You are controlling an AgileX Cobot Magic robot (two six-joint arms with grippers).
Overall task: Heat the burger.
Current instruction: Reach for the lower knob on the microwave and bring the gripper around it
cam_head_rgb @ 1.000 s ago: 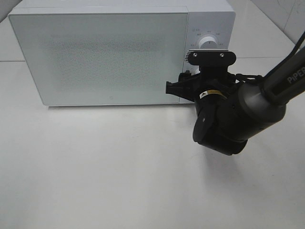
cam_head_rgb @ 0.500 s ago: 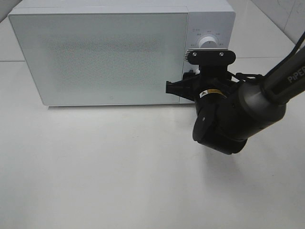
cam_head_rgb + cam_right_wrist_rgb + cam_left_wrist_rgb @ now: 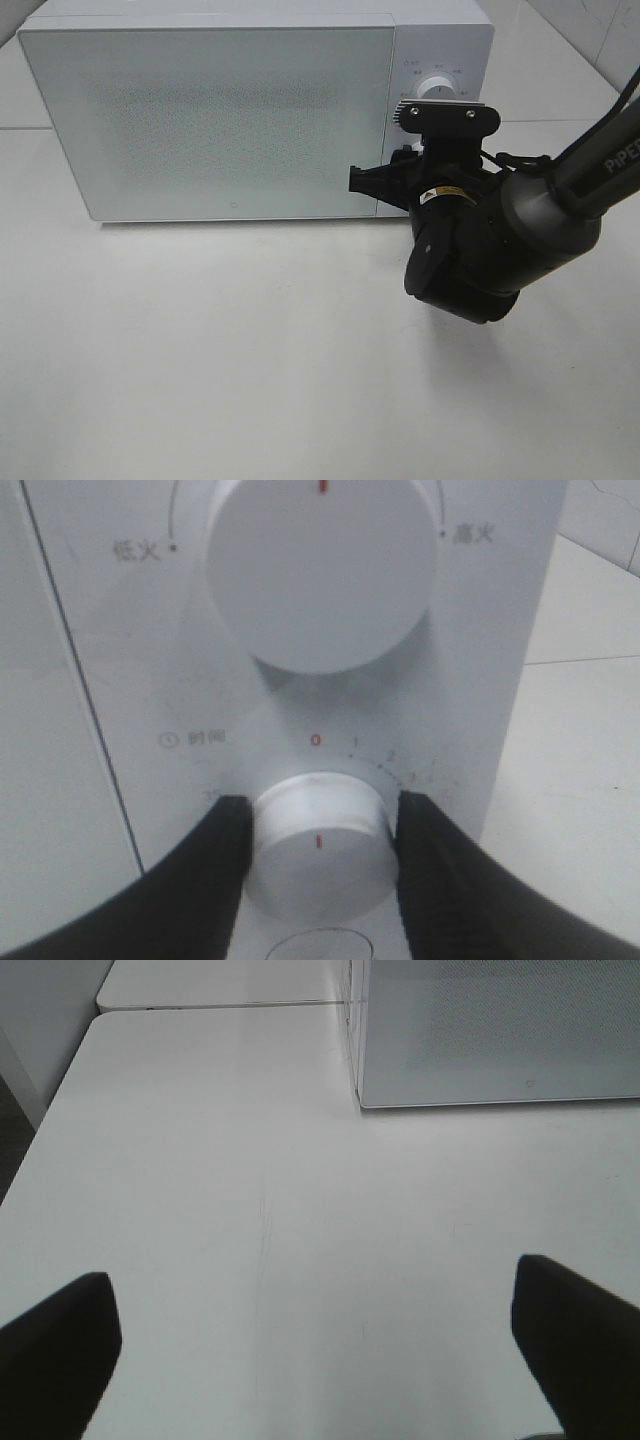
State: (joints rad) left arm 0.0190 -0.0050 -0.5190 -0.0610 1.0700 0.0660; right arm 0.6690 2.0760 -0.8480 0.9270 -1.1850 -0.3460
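The burger is out of view. The white microwave (image 3: 220,110) stands at the back of the table with its door closed. My right gripper (image 3: 320,812) is at the control panel, its two black fingers (image 3: 225,860) pressed against either side of the lower timer knob (image 3: 318,855), whose red mark points up. In the exterior view the right arm's wrist (image 3: 465,240) covers that knob. My left gripper (image 3: 320,1345) hovers open over bare table, with nothing between its fingers, and a corner of the microwave (image 3: 500,1030) lies ahead of it.
A larger power knob (image 3: 320,565) sits above the timer knob, also visible as the power knob (image 3: 437,88) in the exterior view. The white table (image 3: 250,360) spreads out in front of the microwave. A table seam runs behind it.
The right gripper's fingers have closed in on the timer knob and the wrist has shifted slightly up and right. The left gripper has not moved.
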